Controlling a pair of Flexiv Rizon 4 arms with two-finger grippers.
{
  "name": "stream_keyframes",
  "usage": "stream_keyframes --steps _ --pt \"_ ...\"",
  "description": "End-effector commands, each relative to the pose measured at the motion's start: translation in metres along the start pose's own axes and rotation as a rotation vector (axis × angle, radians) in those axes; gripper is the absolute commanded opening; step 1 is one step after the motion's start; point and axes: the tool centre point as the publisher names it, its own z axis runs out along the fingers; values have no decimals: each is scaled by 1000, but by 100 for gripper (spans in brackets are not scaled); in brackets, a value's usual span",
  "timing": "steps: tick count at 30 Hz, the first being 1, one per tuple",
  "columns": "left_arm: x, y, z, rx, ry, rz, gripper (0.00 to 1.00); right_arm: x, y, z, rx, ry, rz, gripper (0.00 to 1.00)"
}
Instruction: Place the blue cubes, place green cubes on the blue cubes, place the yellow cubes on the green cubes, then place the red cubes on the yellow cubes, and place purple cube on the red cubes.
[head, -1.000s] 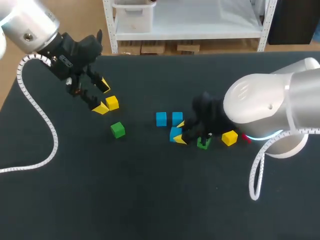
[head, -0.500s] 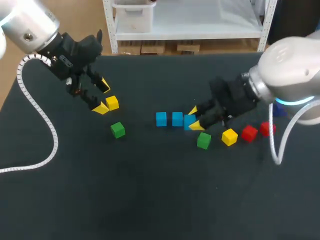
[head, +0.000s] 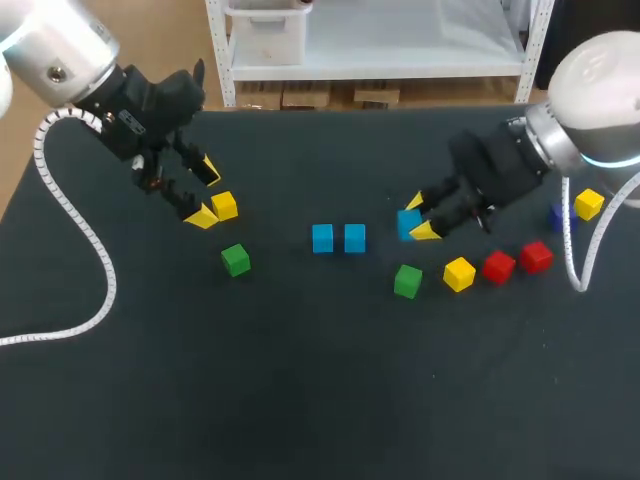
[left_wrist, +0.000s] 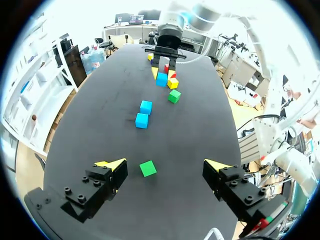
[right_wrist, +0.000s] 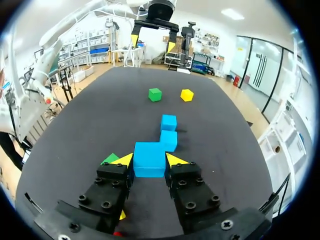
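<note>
1. Clamping a blue cube (head: 408, 223) from two sides, the right gripper (head: 418, 217) had its fingers narrowed to the cube's width. The cube was a plain, bright blue block with flat faces and sharp edges.
2. In the head view, the clamped cube was right of the middle of the desk (head: 300, 380). It was apart from the second blue cube (head: 322, 238) and the third blue cube (head: 355, 238), which lay just beside each other.
3. On the robot's side of the right gripper lay a row: the right green cube (head: 407, 281), the middle yellow cube (head: 459, 273), the first red cube (head: 498, 266) and the second red cube (head: 536, 256).
4. Beside the right arm lay a purple-looking cube (head: 560, 215), partly hidden by a cable, and the far yellow cube (head: 588, 204).
5. The left gripper (head: 204, 192) hung over the desk's left part with its fingers wide apart, holding nothing. The left yellow cube (head: 225, 206) lay on the desk, well below the fingertips; the left green cube (head: 236, 260) lay near.
6. The right wrist view alone showed both yellow tips pressed against opposite faces of the clamped cube, with the other two blue cubes ahead of it.
7. The left wrist view alone showed the left green cube on the desk in the gap between the spread fingers, touched by neither.
8. The clamped cube was held up clear of the desk.
</note>
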Motion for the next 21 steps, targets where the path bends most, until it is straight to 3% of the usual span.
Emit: stream_keyframes --steps 1,21 --pt "0 1 0 0 0 1 100 9 0 5 11 -11 2 0" --pt "0 1 0 0 0 1 100 18 -9 31 63 -70 49 0"
